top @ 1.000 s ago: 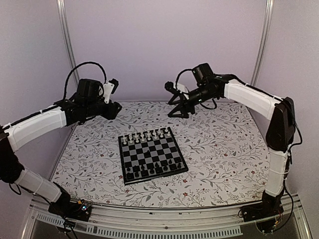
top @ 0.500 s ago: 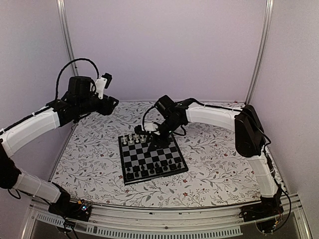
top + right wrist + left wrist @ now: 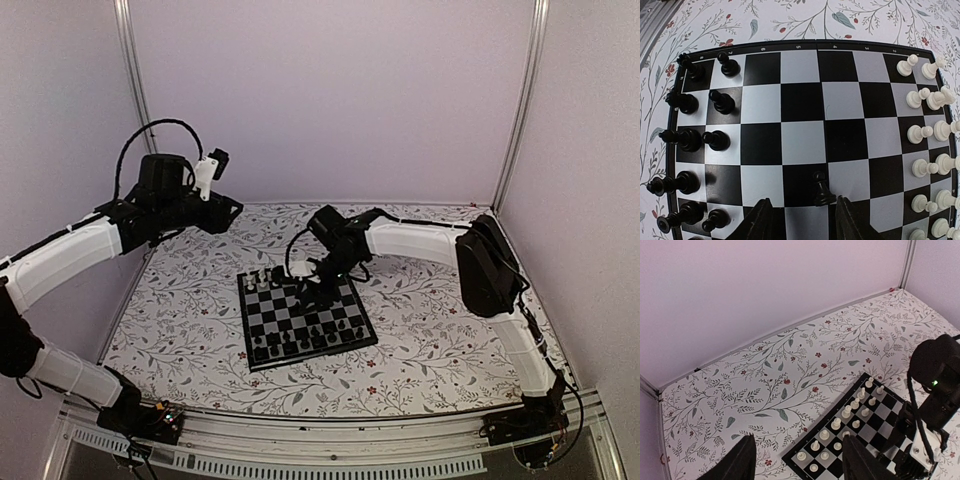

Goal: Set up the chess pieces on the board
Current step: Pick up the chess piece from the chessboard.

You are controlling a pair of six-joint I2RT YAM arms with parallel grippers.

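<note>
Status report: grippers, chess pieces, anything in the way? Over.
Left gripper open, empty, high, clear of the board. Right gripper open, low over it, straddling a stray black pawn. Nothing blocking.

Small pale digits are printed along the thick black border of the small square black-and-grey checkered chessboard [image 3: 790, 46], seen from the right wrist: 5, 4, 3 and 2 read clearly, 7 and 8 only faintly. The marks down its side border are too small to read.

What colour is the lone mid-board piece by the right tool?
The piece is black; clearest in the right wrist view.
</note>
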